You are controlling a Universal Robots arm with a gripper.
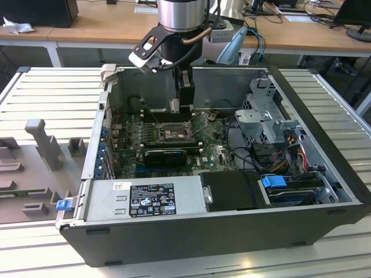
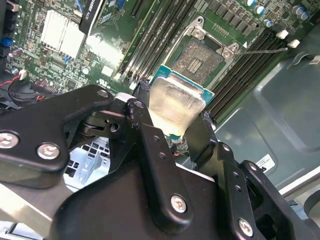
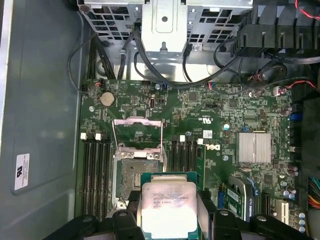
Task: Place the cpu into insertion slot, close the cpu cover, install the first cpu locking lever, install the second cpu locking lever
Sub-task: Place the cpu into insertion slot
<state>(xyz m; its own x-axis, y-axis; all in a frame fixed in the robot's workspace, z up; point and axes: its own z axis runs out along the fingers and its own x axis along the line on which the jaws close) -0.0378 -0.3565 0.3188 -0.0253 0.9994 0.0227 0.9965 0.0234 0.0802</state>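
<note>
Above insertion slot (image 3: 131, 174): cpu (image 3: 169, 207) clamped between jaws; cpu cover (image 3: 138, 121) raised.

My bench (image 1: 52, 92) is a grey slatted metal top. Directly on it lies 1 open desktop computer case (image 1: 191, 246), black-walled and laid on its side. Just beside it, on the exterior view's left, sits 1 grey moulded fixture (image 1: 43, 145) with upright posts.

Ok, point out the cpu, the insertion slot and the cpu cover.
the cpu (image 3: 167, 207), first wrist view, middle of its metal top.
the insertion slot (image 3: 129, 174), first wrist view, its recess of contacts.
the cpu cover (image 3: 138, 120), first wrist view, end bar of its open frame.
</note>
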